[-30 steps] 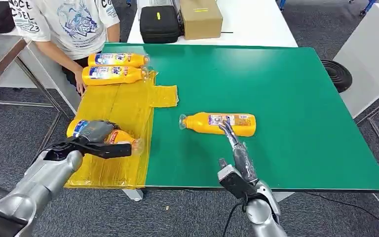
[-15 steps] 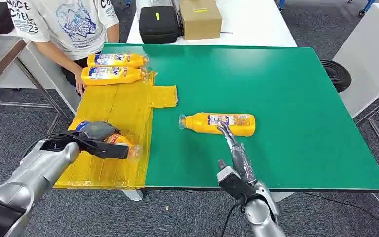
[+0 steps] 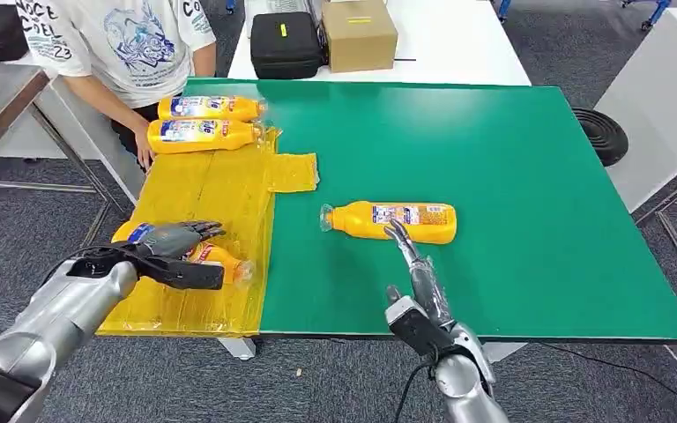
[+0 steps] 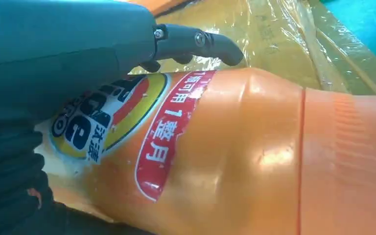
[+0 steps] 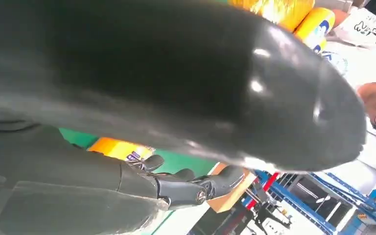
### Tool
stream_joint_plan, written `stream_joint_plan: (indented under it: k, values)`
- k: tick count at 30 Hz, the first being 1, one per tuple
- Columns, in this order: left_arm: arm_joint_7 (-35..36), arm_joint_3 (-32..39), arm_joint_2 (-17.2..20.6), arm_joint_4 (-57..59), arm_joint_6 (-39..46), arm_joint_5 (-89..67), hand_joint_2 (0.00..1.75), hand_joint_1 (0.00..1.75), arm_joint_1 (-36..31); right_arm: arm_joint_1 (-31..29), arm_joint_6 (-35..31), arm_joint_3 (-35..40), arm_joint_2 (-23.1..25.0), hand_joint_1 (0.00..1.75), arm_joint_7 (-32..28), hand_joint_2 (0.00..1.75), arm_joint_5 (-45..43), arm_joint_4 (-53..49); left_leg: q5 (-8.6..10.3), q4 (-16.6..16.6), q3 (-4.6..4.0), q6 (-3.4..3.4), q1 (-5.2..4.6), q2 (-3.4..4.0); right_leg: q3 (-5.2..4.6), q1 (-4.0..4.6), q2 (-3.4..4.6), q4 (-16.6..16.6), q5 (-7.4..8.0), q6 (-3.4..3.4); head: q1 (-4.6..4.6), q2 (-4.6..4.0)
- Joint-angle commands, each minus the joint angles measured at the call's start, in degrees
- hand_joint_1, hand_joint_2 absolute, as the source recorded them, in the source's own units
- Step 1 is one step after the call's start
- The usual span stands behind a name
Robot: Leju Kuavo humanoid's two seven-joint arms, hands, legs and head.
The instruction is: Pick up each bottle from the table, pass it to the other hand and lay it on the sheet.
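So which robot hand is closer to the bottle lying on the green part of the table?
The right hand. Its fingertips reach up to the near side of the bottle on the green. The left hand is off on the yellow sheet, over another bottle.

Two silver arms of smooth rounded metallic segments. Left hand (image 3: pixel 169 247) dark grey, with a thick matte thumb and slimmer, darker fingers (image 3: pixel 204 229). Small bright screws set in a finger link (image 4: pixel 196 40), close up. Black cable looped along the left wrist (image 3: pixel 97 256). Right hand (image 3: pixel 416 273) slender, grey and glossy, on a black boxy wrist block (image 3: pixel 412 326). Black cable (image 3: pixel 408 388) hanging below that block.
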Motion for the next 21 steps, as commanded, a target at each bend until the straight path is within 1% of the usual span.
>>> stream_joint_plan:
  k: [1, 6, 8, 9, 11, 15, 17, 18, 19, 20, 21]
  values:
    - [0.58, -4.33, -2.75, 5.42, -1.03, -0.83, 1.75, 0.00, 0.74, -2.35, -0.28, -1.28, -0.80, 0.00, 0.09, 0.00, -0.44, 4.14, -0.04, -0.12, 0.34, 0.01, -0.05, 0.07, 0.29, -0.02, 0.00, -0.11, -0.04, -0.09, 0.00, 0.00]
    - [-0.03, -4.83, -1.98, 5.52, -1.68, -0.89, 1.75, 0.00, -1.62, -2.11, -0.42, -1.21, -0.66, 0.00, 0.16, 0.00, -0.53, 3.95, -0.05, -0.10, 0.46, 0.01, 0.00, 0.07, 0.44, 0.03, -0.04, -0.13, -0.05, -0.12, 0.02, 0.00]
    - [-1.75, -4.92, -0.88, 4.39, -1.95, -0.57, 1.75, 0.00, -3.40, -1.87, -0.57, -1.24, -0.61, 0.00, 0.20, 0.00, -0.59, 3.74, -0.04, -0.04, 0.34, 0.01, 0.00, 0.09, 0.31, 0.02, 0.01, -0.07, -0.03, -0.08, 0.00, 0.00]
    - [-3.03, -4.73, -0.23, 3.28, -1.86, 0.14, 1.75, 0.00, -4.14, -1.74, -0.57, -1.25, -0.59, 0.00, 0.21, 0.00, -0.60, 3.68, -0.08, -0.06, 0.43, 0.01, 0.02, 0.12, 0.40, 0.05, 0.01, -0.11, -0.05, -0.13, 0.02, 0.00]
    - [-3.35, -4.36, 0.46, 1.71, -2.85, 1.24, 1.75, 0.00, -4.89, -1.54, -0.56, -1.29, -0.51, 0.00, 0.21, 0.00, -0.60, 3.55, -0.03, -0.01, 0.27, 0.00, 0.04, 0.04, 0.26, 0.05, -0.04, -0.05, -0.03, -0.08, 0.00, 0.00]
    - [-4.11, -3.05, 1.78, -2.04, -2.04, 3.40, 1.75, 0.00, -4.05, -1.18, -0.58, -1.27, -0.46, 0.00, 0.21, 0.00, -0.60, 3.48, -0.09, 0.01, 0.32, -0.01, 0.06, 0.06, 0.31, 0.09, -0.05, -0.03, -0.08, -0.14, 0.02, 0.00]
    - [-4.78, -2.83, 2.54, -3.56, -2.19, 4.18, 1.75, 0.00, -3.94, -1.24, -0.61, -1.18, -0.45, 0.00, 0.21, 0.00, -0.60, 3.73, -0.04, 0.01, 0.21, -0.01, 0.05, 0.06, 0.17, 0.06, -0.02, -0.03, -0.03, -0.09, 0.00, 0.00]
    - [-4.87, -2.83, 3.14, -4.39, -2.69, 4.57, 1.75, 0.00, -3.98, -1.31, -0.62, -1.12, -0.43, 0.00, 0.21, 0.00, -0.60, 3.90, -0.11, 0.04, 0.29, -0.02, 0.09, 0.05, 0.27, 0.12, -0.07, -0.03, -0.10, -0.16, 0.02, 0.00]
    - [-5.03, -3.27, 3.98, -5.47, -3.09, 4.67, 1.75, 0.00, -4.03, -1.35, -0.61, -1.05, -0.35, 0.00, 0.18, 0.00, -0.63, 4.05, -0.05, 0.02, 0.14, -0.01, 0.06, 0.05, 0.11, 0.08, -0.04, -0.02, -0.04, -0.10, 0.00, 0.00]
    - [-4.93, -3.75, 5.08, -6.92, -3.84, 5.07, 1.75, 0.00, -3.83, -1.43, -0.58, -0.90, -0.28, 0.00, 0.14, 0.00, -0.65, 4.20, -0.12, 0.03, 0.26, -0.02, 0.09, 0.09, 0.23, 0.12, -0.04, -0.03, -0.10, -0.16, 0.00, 0.00]
    - [-4.47, -4.17, 6.09, -8.00, -4.09, 5.10, 1.75, 0.00, -3.64, -1.63, -0.55, -0.78, -0.25, 0.00, 0.11, 0.00, -0.67, 4.44, -0.06, 0.03, 0.08, -0.01, 0.09, 0.12, 0.04, 0.10, 0.03, -0.03, -0.02, -0.10, 0.02, 0.00]
